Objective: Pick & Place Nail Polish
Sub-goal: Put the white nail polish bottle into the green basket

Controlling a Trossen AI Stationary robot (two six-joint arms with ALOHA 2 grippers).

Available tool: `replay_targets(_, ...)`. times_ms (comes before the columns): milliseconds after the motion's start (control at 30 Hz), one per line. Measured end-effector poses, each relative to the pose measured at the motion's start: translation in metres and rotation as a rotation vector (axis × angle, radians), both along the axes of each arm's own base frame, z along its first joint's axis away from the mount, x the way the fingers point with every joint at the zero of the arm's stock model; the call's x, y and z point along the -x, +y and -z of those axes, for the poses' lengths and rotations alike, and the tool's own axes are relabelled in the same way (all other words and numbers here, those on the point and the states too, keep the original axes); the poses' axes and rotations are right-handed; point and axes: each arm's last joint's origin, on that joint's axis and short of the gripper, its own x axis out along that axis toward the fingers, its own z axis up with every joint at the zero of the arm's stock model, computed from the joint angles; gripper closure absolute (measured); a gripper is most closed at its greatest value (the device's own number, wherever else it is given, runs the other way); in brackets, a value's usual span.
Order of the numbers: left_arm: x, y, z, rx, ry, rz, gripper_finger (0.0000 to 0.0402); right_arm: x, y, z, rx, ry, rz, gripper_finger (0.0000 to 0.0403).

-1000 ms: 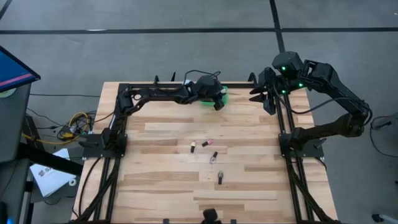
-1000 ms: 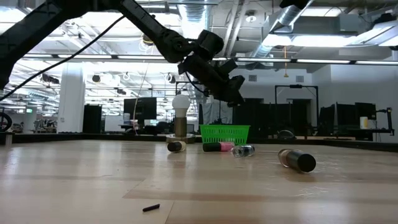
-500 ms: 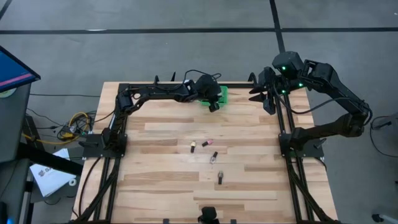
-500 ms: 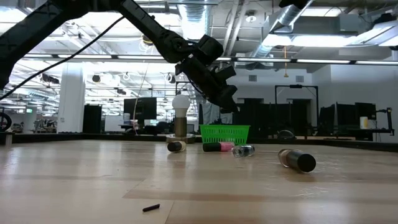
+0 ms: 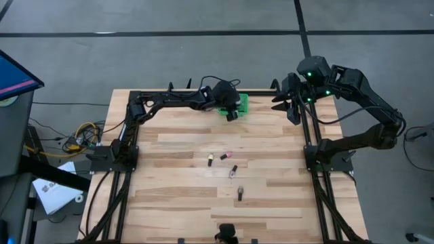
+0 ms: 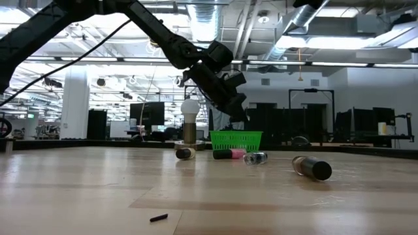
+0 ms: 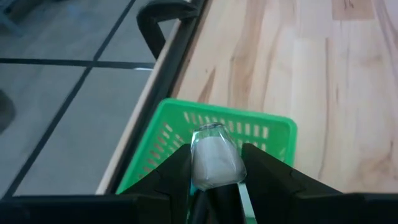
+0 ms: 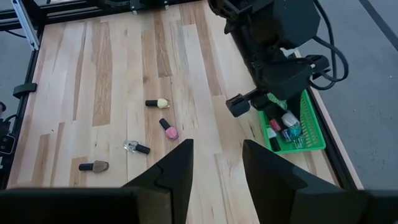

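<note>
Four loose bottles: nail polish [image 5: 225,157] lying on their sides mid-counter [image 5: 176,196] — well apart from the green tray [image 5: 241,103]
Tray: at the far edge of the counter, several bottles already inside it [image 8: 281,129]
Left gripper [image 7: 214,180]: over the tray, fingers closed on a pale clear bottle [image 7: 213,157] held between them
Right gripper [image 5: 290,102]: off the counter's far right corner, fingers parted — nothing between them
White bulb-topped object [image 6: 189,121]: upright at the far side, left of the tray in the low view
</note>
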Motion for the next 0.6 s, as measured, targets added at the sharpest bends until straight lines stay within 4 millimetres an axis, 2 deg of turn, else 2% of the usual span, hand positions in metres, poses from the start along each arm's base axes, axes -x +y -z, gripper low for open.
replay_targets(200, 0.004, -0.002, 0.018, 0.033, 0.058, 0.005, 0.0279, 0.0, 0.0, 0.0, -0.002, 0.0, 0.002, 0.0272)
replay_targets(600, 0.007, -0.005, 0.026, 0.038, 0.068, 0.007, 0.0277, 0.0, 0.0, 0.0, -0.002, 0.001, 0.001, 0.0272)
